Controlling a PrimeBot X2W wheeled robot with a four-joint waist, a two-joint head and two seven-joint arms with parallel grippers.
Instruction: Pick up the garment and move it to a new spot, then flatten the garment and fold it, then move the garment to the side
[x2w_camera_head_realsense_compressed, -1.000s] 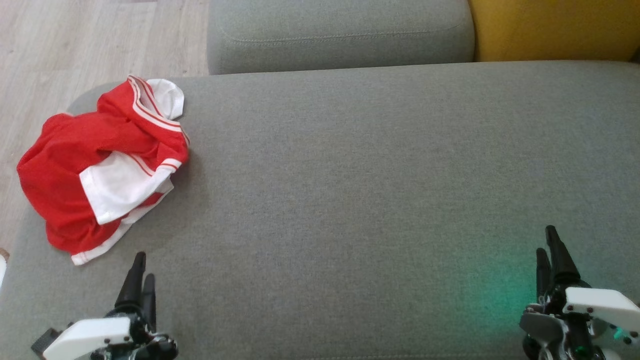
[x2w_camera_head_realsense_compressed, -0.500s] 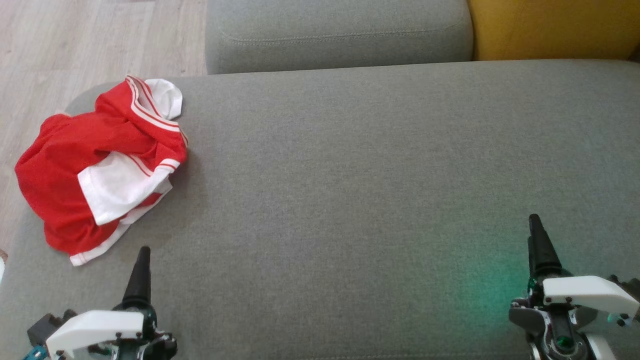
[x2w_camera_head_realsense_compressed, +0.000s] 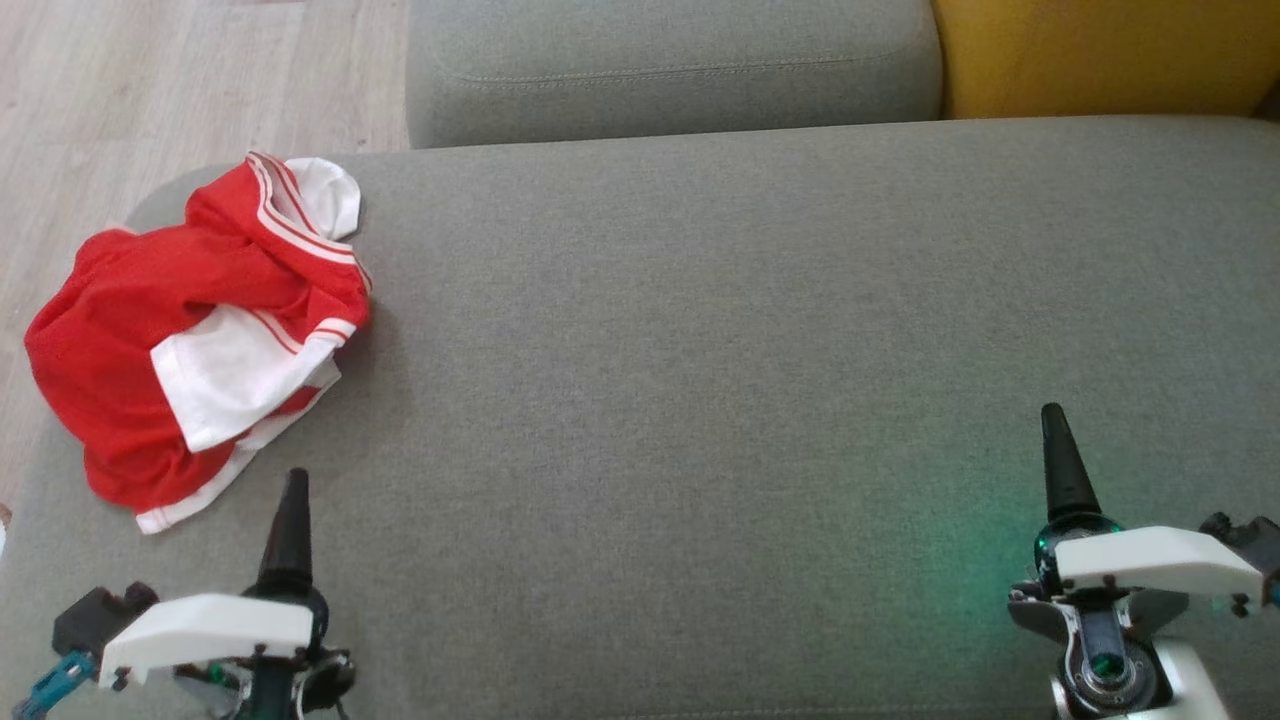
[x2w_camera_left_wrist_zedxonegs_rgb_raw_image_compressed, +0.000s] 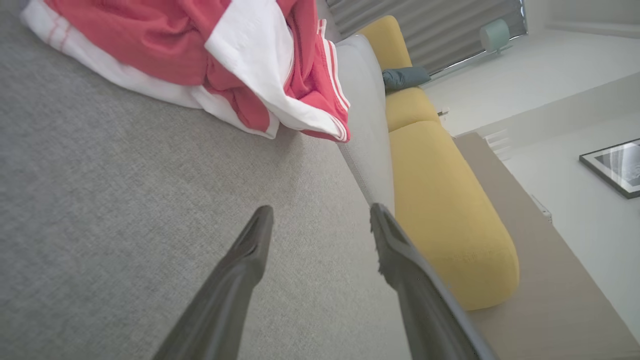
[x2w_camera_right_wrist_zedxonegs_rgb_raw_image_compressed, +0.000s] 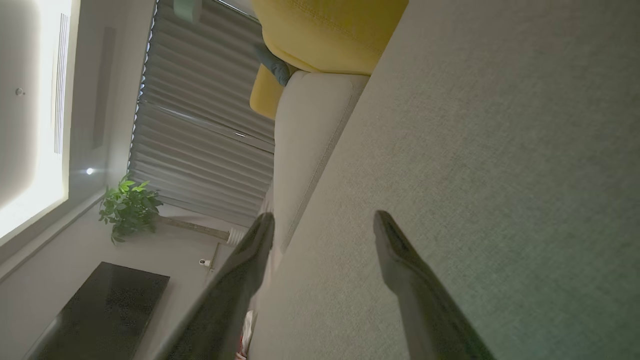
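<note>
A crumpled red and white garment (x2w_camera_head_realsense_compressed: 195, 335) lies in a heap at the far left end of the grey cushion (x2w_camera_head_realsense_compressed: 700, 350), partly hanging over its left edge. My left gripper (x2w_camera_head_realsense_compressed: 294, 478) hovers just below and to the right of it, turned on its side, open and empty. In the left wrist view the garment (x2w_camera_left_wrist_zedxonegs_rgb_raw_image_compressed: 200, 55) fills the top left, beyond the spread fingers (x2w_camera_left_wrist_zedxonegs_rgb_raw_image_compressed: 250, 250). Far from the cloth, at the lower right, my right gripper (x2w_camera_head_realsense_compressed: 1052, 420) is also turned sideways, open with nothing between its fingers (x2w_camera_right_wrist_zedxonegs_rgb_raw_image_compressed: 400, 255).
A grey back cushion (x2w_camera_head_realsense_compressed: 670, 70) and a yellow cushion (x2w_camera_head_realsense_compressed: 1100, 55) line the far side. Wooden floor (x2w_camera_head_realsense_compressed: 150, 90) lies past the left end. A green glow (x2w_camera_head_realsense_compressed: 985, 565) falls on the cushion beside my right gripper.
Both grippers have risen a little in the picture and rolled onto their sides, so one finger now hides the other. The garment has not moved; the camera shifted slightly.
</note>
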